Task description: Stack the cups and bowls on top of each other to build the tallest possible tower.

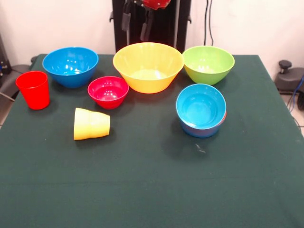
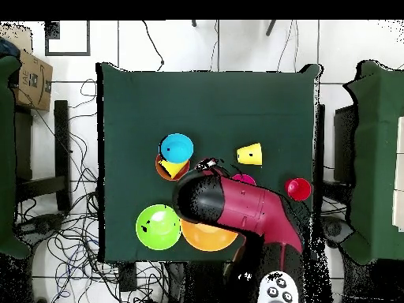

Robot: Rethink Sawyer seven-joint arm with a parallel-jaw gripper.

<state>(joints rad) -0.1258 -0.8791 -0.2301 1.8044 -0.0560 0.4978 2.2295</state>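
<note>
My gripper [image 1: 136,23] hangs open at the far edge, above the large yellow-orange bowl [image 1: 148,66] and holding nothing. A small pile [image 1: 201,110] stands right of centre: a light-blue bowl sits tilted on a yellow piece, with an orange-red rim [image 1: 223,117] showing below. A yellow cup [image 1: 91,124] lies on its side and a red cup [image 1: 33,89] stands upright at the left. The blue bowl [image 1: 70,65], crimson bowl [image 1: 108,91] and lime green bowl [image 1: 208,64] stand apart. In the overhead view the arm [image 2: 237,207] hides the blue bowl and part of the yellow-orange bowl [image 2: 207,237].
The green cloth table [image 1: 152,190] has its edges close to the red cup and the blue bowl on the left. In the overhead view, other green-covered tables flank the table and a cardboard box [image 2: 30,79] sits on one side among cables.
</note>
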